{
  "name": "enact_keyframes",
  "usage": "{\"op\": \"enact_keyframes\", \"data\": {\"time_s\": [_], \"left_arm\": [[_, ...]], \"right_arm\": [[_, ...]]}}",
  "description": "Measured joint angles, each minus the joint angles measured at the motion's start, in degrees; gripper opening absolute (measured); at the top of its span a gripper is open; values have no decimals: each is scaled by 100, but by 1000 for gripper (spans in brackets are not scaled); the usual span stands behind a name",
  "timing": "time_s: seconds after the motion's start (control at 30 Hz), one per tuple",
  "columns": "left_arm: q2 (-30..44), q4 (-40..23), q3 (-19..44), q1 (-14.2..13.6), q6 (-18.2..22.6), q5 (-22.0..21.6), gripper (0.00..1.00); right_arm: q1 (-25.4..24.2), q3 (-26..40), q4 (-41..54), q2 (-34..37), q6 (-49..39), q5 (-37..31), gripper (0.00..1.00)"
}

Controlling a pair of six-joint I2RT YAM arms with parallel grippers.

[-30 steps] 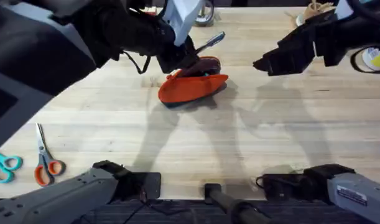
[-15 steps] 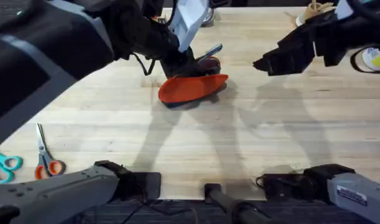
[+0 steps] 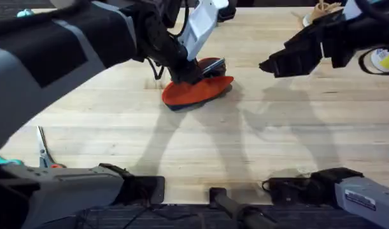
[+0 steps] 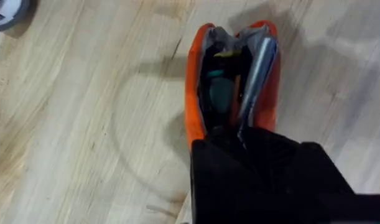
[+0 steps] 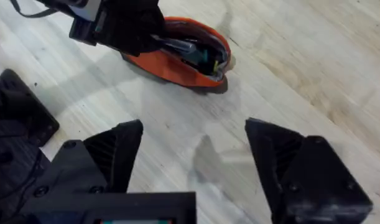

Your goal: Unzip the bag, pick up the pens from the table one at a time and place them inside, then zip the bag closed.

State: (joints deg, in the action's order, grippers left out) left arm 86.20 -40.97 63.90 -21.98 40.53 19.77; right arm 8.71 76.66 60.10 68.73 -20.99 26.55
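Bag (image 3: pixel 197 90) as landmark: the orange pouch lies on the table (image 3: pixel 258 146) with its zipper open, mouth gaping upward, long axis running roughly across the table in the overhead view. The left gripper (image 3: pixel 184 71) sits right over the bag's middle, fingers down in the mouth. In the left wrist view the silver-grey pen (image 4: pixel 257 78) slants lengthwise inside the bag, parallel to the bag's long axis, its near end running back under the black fingers (image 4: pixel 264 168). Those fingers still grip the pen.

Right gripper (image 5: pixel 193 155) hangs well apart from the bag, off its right end, fingers spread wide with nothing between them and bare table below.

Count: one bag; one silver pen seen inside it, with dark and teal-green contents (image 4: pixel 217 93) beside it that are too murky to name, so the orange pen cannot be confirmed. Scissors (image 3: pixel 44 152) lie far toward the left arm's base, partly hidden.

Judging from this, the loading looks nearly finished, and zipping comes next: the pull must travel along the bag's long axis, and the left arm is much the nearer.
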Motion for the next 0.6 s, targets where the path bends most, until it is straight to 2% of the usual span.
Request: {"op": "enact_keyframes", "data": {"time_s": [0.5, 0.53, 0.6], "left_arm": [[0, -40, 0, -2, 2, 0, 44], [0, -35, 0, 0, 16, 0, 91], [0, -16, 0, 0, 29, -2, 340]], "right_arm": [[0, 0, -2, 0, 0, 0, 997], [0, 0, -2, 0, -2, 0, 998], [0, 0, -2, 0, 0, 0, 998]]}}
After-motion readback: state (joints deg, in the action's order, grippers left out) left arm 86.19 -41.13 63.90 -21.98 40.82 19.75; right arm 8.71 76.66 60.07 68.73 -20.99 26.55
